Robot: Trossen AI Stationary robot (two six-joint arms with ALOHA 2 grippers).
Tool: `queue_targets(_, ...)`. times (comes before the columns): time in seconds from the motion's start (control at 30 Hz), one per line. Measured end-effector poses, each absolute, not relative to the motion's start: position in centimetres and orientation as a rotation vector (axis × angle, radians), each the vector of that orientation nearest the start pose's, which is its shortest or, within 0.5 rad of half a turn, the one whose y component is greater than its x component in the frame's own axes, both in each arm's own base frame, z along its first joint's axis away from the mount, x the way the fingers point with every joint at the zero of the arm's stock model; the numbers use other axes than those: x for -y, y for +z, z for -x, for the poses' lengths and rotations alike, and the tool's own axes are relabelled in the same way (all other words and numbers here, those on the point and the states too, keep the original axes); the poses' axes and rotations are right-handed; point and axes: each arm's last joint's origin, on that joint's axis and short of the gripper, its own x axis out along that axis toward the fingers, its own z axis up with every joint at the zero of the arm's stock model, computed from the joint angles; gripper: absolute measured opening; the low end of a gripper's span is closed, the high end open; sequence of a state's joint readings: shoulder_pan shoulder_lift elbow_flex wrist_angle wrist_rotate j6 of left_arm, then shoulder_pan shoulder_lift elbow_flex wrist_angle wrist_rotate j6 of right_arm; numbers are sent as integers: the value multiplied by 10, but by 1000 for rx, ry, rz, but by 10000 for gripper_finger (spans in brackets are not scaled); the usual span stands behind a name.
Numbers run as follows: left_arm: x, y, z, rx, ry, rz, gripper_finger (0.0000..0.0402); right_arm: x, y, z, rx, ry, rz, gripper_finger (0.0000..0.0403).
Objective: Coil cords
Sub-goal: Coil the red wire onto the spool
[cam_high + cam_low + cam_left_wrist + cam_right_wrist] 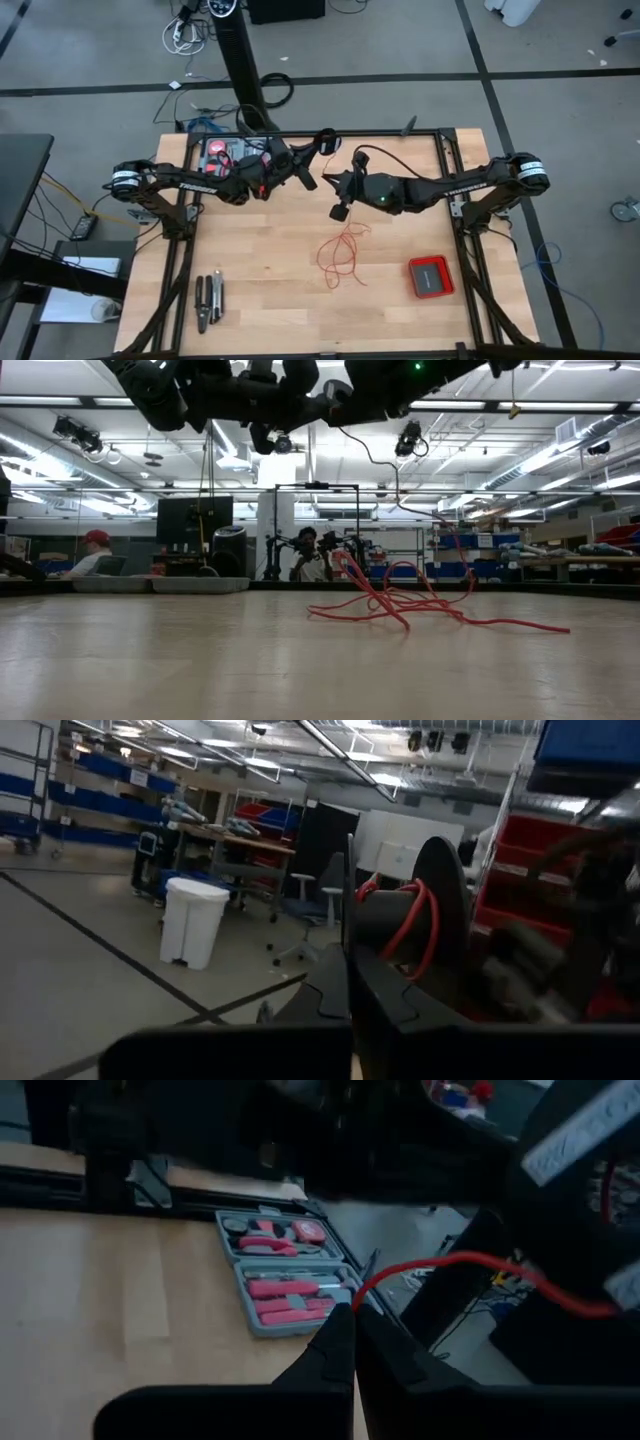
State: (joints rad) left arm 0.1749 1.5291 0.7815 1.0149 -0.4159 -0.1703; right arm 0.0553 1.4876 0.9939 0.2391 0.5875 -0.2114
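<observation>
Right gripper (352, 1320) pinches red wire (450, 1265) — left gripper (350, 960) clamps spool (440, 910).

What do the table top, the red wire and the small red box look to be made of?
Table top: pale wood planks, matte, with visible seams and grain. Red wire: very thin and limp, lying in loose loops, probably plastic-insulated. Red box: flat square with a darker centre, likely plastic, though the look leaves that open.

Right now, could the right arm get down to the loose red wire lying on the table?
Probably yes. The loose red wire lies on bare wood just below the right gripper, with nothing between them. But that gripper is shut on a strand of the wire, so it would need to let go first.
</observation>
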Motion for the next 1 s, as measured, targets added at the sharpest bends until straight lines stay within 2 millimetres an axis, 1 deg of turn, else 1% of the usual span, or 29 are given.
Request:
queue_targets(0.17,-65,269,-315,288,485,141,0,4,287,-333,-373,-488,281,0)
queue_targets(0.27,-65,268,-315,278,478,123,0,7,284,-332,-403,-490,255,0)
queue_targets(0.43,-65,268,-315,283,483,155,0,7,283,-332,-396,-483,216,0)
queue_targets(0.63,-66,267,-315,280,503,162,0,6,284,-332,-392,-470,213,0)
queue_targets(0.77,-67,267,-315,296,511,240,0,4,284,-332,-391,-475,216,0)
queue_targets(1.0,-67,266,-315,352,480,472,0,-1,285,-330,-391,-565,259,0)
